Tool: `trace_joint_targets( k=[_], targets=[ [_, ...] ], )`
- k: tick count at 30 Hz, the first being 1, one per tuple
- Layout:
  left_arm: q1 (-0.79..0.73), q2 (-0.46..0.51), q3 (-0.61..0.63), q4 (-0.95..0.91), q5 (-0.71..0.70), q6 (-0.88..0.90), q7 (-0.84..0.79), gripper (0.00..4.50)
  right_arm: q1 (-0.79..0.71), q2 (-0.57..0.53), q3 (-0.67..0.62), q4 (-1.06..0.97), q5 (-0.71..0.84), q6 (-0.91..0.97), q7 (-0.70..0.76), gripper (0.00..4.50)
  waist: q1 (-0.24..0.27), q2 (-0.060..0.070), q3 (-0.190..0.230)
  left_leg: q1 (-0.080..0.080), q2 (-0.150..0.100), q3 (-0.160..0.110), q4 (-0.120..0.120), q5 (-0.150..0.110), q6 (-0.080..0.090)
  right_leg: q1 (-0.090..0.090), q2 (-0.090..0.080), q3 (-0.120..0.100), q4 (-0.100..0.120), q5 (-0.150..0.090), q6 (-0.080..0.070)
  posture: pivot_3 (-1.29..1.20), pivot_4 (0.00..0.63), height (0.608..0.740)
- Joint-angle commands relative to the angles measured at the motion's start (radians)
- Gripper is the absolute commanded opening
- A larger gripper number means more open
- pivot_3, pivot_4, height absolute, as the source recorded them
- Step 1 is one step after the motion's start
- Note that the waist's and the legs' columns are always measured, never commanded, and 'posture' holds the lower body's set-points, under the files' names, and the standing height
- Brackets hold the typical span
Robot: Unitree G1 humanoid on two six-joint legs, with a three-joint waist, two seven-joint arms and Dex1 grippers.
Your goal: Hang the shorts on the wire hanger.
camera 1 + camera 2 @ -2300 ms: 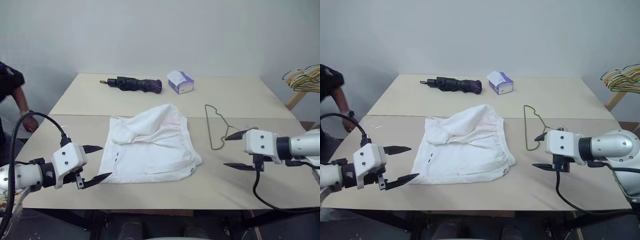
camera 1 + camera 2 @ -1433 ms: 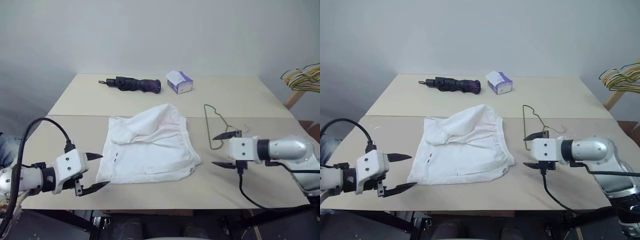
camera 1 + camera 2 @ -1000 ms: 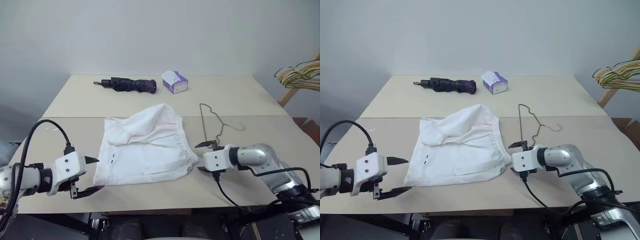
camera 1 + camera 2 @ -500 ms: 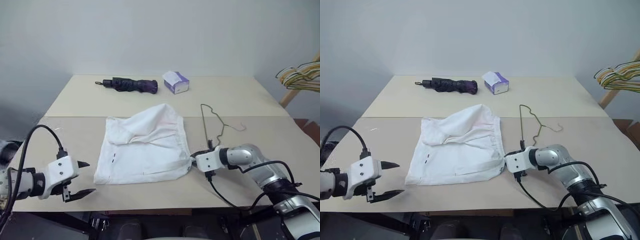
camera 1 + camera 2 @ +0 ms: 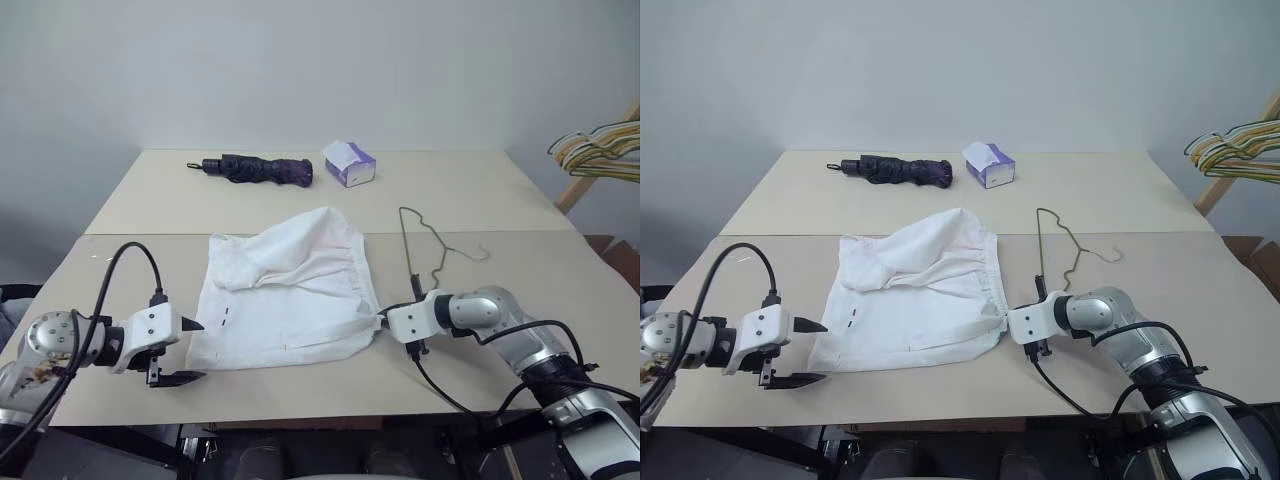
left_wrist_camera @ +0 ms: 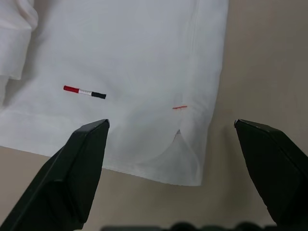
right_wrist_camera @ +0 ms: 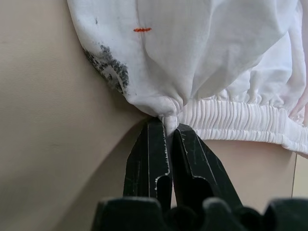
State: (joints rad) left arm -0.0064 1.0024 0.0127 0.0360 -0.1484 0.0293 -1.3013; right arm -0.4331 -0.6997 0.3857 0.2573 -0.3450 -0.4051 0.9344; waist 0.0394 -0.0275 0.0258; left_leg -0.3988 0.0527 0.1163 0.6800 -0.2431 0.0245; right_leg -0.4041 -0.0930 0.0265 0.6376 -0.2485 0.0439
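each arm ends in a boxy white wrist housing with small dark screw heads, tipped by two pointed black fingers. the left claw (image 5: 186, 350) has a black cable looping up from its housing, behind it a rounded silver-grey joint. the right claw (image 5: 381, 321) sits on a smooth silver forearm with black ring bands, a black cable trailing beneath it.

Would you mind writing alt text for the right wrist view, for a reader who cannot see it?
The right gripper is shut on a bunched corner of the white shorts, pinching the fabric right beside the gathered elastic waistband. The shorts lie on a beige table, with a dark smudge and a short orange stitch near the pinched corner.
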Motion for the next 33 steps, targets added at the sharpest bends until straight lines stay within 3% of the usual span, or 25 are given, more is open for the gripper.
trace_joint_targets(
  k=[1, 9, 14, 20, 27, 30, 33],
  targets=[
    [-0.063, -0.01, -0.056, 0.079, 0.06, -0.07, 0.002, 3.95, -0.016, 0.0, -0.012, -0.014, -0.009, 0.018, -0.016, 0.0, 0.0, 0.0, 0.0, 0.0, 0.0, 0.0, 0.0, 0.0, 0.0, 0.0, 0.0, 0.0, 0.001, -0.001, 0.0, 0.12, 0.0, 0.74],
    [-0.121, -0.038, -0.118, 0.188, 0.106, -0.155, 0.015, 1.43, 0.001, -0.016, -0.017, -0.047, -0.01, 0.028, -0.014, 0.0, 0.002, 0.006, -0.004, 0.001, 0.0, 0.0, 0.0, 0.001, -0.001, 0.0, -0.001, 0.0, 0.004, -0.002, -0.002, 0.1, 0.0, 0.74],
    [-0.118, -0.026, -0.109, 0.2, 0.102, -0.181, 0.027, 0.13, 0.016, -0.036, -0.021, -0.103, 0.001, 0.061, 0.014, 0.0, 0.005, 0.009, -0.005, 0.003, 0.0, 0.0, 0.0, 0.001, -0.001, -0.001, -0.001, 0.0, 0.005, -0.003, -0.002, 0.1, 0.0, 0.74],
    [-0.009, 0.059, -0.037, 0.05, 0.056, -0.138, 0.008, 0.06, 0.09, -0.115, -0.05, -0.337, 0.121, 0.173, 0.163, 0.0, 0.001, 0.009, -0.005, 0.0, 0.0, -0.001, 0.0, 0.001, 0.0, -0.002, -0.001, 0.0, 0.005, -0.003, 0.0, 0.11, 0.0, 0.74],
    [0.165, 0.183, 0.132, -0.201, -0.039, -0.052, -0.035, 0.06, 0.127, -0.245, -0.111, -0.611, 0.388, 0.403, 0.358, 0.0, -0.011, 0.006, -0.003, -0.001, 0.002, -0.001, 0.0, 0.0, -0.001, -0.004, 0.0, -0.001, 0.006, -0.007, -0.004, 0.11, 0.0, 0.74],
    [0.036, 0.135, 0.104, -0.189, 0.014, -0.054, 0.059, 0.06, 0.032, -0.2, -0.109, -0.6, 0.409, 0.567, 0.334, 0.0, 0.0, 0.005, -0.002, 0.002, 0.003, -0.002, 0.0, -0.004, -0.008, -0.005, 0.0, -0.002, 0.006, -0.01, 0.001, 0.11, 0.0, 0.74],
    [-0.249, -0.018, 0.043, -0.096, 0.085, 0.031, 0.259, 0.06, -0.158, -0.087, -0.112, -0.483, 0.38, 0.778, 0.235, 0.0, 0.011, 0.006, -0.002, 0.004, 0.002, -0.001, 0.0, -0.004, -0.009, -0.003, 0.0, -0.003, 0.006, -0.009, 0.002, 0.1, 0.0, 0.74]
  ],
)
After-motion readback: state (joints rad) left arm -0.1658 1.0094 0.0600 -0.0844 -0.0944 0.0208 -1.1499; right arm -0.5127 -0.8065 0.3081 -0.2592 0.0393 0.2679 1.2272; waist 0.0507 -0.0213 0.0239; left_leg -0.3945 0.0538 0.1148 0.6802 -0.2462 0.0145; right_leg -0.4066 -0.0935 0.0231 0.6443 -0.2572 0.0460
